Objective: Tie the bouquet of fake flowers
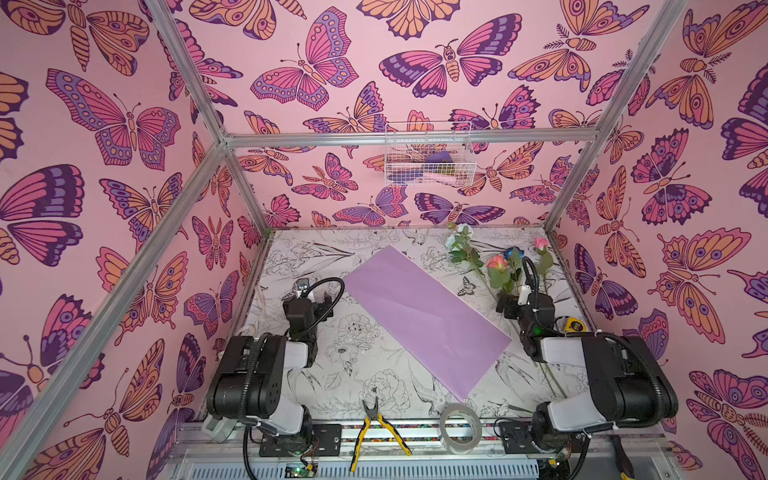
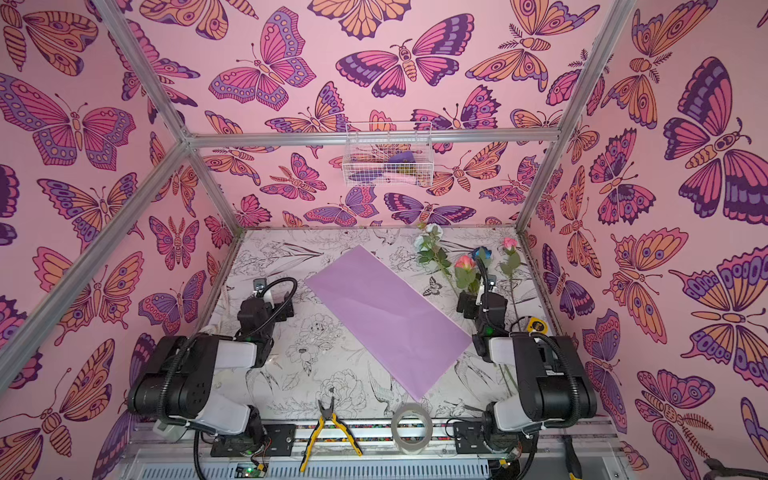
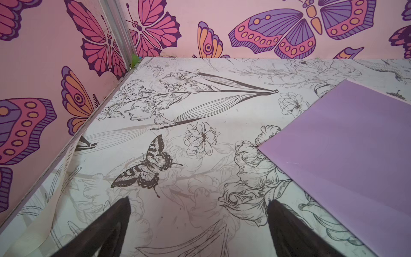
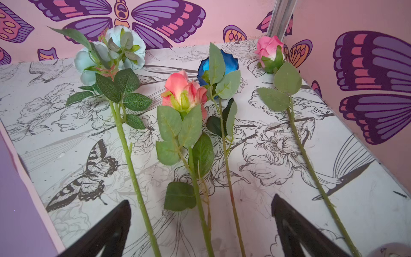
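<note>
Surface (image 1: pixel 316 257) is holding lilac paper (image 1: pixel 424 316) flat mid-frame for wrapping; left pincer (image 3: pixel 198 200), right pincer (image 4: pixel 200 198) hovering spread, latter over fake flowers (image 4: pixel 184 93).

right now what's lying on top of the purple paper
Nothing: the paper lies flat and bare, the flowers beside it on the table. What it covers underneath cannot be seen.

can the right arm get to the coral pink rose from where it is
Probably yes. The right claw hangs open over the stem of the coral-pink rose, with nothing lying across it. The blue rose lies close beside, so its stem might get caught too.
</note>
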